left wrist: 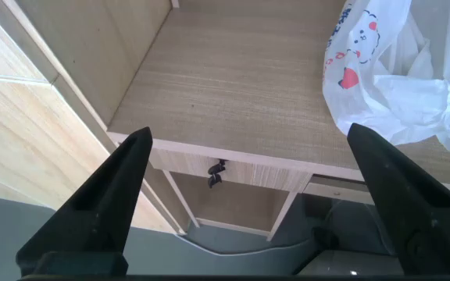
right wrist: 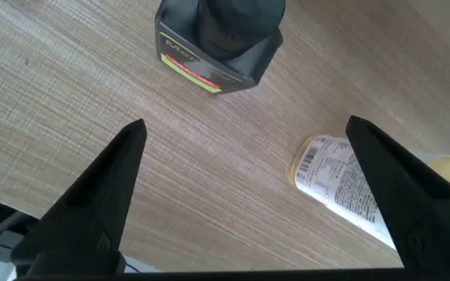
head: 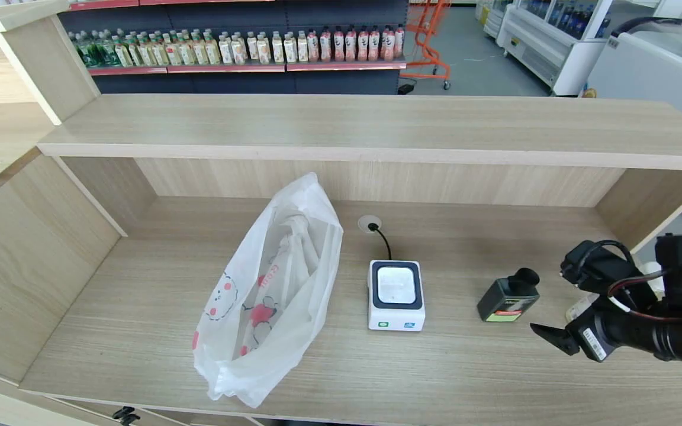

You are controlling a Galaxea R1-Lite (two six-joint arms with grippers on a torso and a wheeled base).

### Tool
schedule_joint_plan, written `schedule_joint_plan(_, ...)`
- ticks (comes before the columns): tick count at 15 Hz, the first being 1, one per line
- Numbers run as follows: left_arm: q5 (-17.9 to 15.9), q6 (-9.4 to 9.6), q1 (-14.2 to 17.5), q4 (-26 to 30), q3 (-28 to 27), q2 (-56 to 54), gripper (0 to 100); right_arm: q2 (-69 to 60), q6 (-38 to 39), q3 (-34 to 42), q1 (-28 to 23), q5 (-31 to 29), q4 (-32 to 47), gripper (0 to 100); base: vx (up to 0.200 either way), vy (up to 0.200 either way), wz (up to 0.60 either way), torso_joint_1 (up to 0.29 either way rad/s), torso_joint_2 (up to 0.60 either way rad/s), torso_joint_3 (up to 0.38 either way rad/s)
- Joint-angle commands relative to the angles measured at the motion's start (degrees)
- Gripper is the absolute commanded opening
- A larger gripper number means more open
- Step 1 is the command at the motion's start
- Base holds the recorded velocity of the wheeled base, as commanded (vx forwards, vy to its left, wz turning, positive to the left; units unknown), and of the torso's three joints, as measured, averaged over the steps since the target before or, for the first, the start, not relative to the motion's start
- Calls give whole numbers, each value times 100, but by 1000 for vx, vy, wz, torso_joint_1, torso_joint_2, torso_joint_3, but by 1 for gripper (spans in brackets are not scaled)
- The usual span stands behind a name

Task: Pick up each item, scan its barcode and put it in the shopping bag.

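Hovering above the counter (head: 140,331), your right gripper (right wrist: 246,129) has its fingers (right wrist: 92,211) spread wide with nothing between the pads. Beyond the fingertips, roughly in line with the gap, a dark bottle (right wrist: 217,39) stands upright, with a black cap on top and a red-and-green label toward the gripper. Close beside one finger a white bottle (right wrist: 342,187) lies on its side, barcode facing up. Neither bottle touches a finger.

Your left gripper (left wrist: 250,134) is likewise spread and holds nothing. Its fingers (left wrist: 92,218) straddle the counter's front edge, and a small dark latch (left wrist: 217,173) under that edge shows between them. The shopping bag (left wrist: 389,78), white plastic with a cartoon print, lies slumped on the counter beyond one left fingertip, apart from it.

In the head view, note the scanner (head: 396,294) standing between the shopping bag and the dark bottle, glass window up. Its black cable (head: 381,239) runs to a hole in the counter behind it.
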Motion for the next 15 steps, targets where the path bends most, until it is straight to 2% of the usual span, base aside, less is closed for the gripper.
schedule_joint_plan(1,3,-4,1,8,0,9,100,650,-23,-15,94,18,-319,100,0,0,0,0,0,0)
schedule_joint_plan(9,3,-4,1,0,0,9,100,1775,21,-322,278,149,-1541,100,0,0,0,0,0,0)
schedule_joint_plan(15,3,5,1,8,0,9,100,2021,65,-691,322,809,-1558,100,0,0,0,0,0,0)
